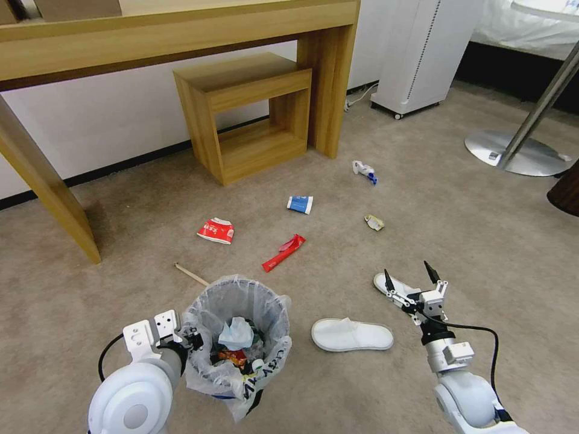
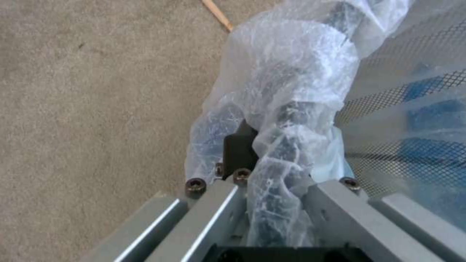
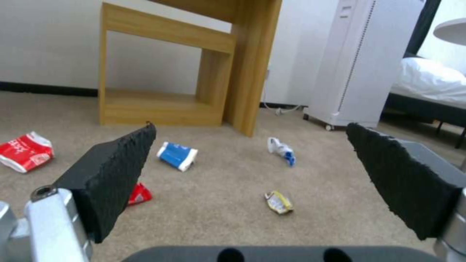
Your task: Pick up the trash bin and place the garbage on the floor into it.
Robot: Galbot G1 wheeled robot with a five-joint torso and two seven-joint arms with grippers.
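On beige carpet floor [image 1: 120, 241], left end effector [image 2: 272, 182] clamps bag-lined round black trash bin [image 1: 236, 337] rim; right end effector [image 1: 411, 278] gapes above white slipper [image 1: 352, 335], collecting underway, next probably needs descent.

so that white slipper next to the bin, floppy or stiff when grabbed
Probably floppy: the white slipper lies flat and thin on the carpet. Likely light too. The right gripper, jaws open, could pinch its edge, though it may droop.
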